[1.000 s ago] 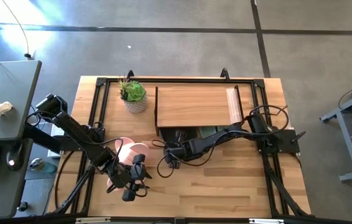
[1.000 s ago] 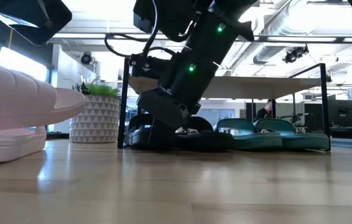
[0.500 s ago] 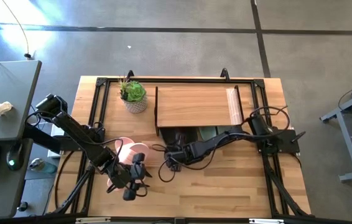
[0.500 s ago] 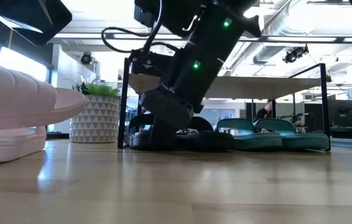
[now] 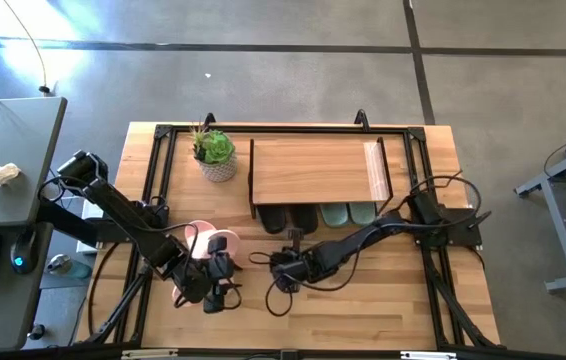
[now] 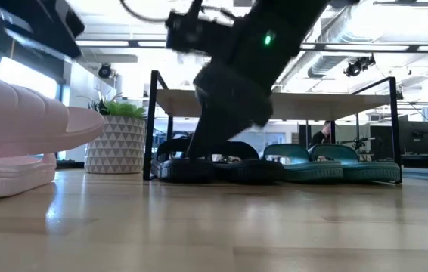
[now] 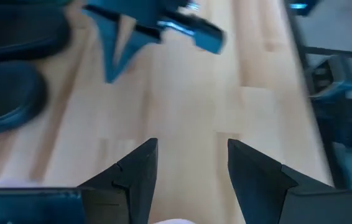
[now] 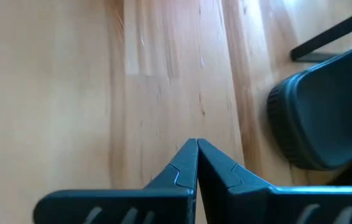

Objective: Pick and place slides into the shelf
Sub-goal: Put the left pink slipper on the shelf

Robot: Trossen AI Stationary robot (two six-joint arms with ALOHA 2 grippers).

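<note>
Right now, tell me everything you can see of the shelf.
The shelf is a low rack: a light wooden plank top on thin black metal legs, standing upright on the wooden table beside a potted plant. Beneath it sit two black slides and two sage green slides, heels poking out. Neither arm's tool touches it.

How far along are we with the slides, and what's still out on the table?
Done: black slides and green slides sit under the shelf.
In hand: nothing; the right gripper is shut and empty, the left gripper open by the pink slides.
Left: both pink slides.
</note>
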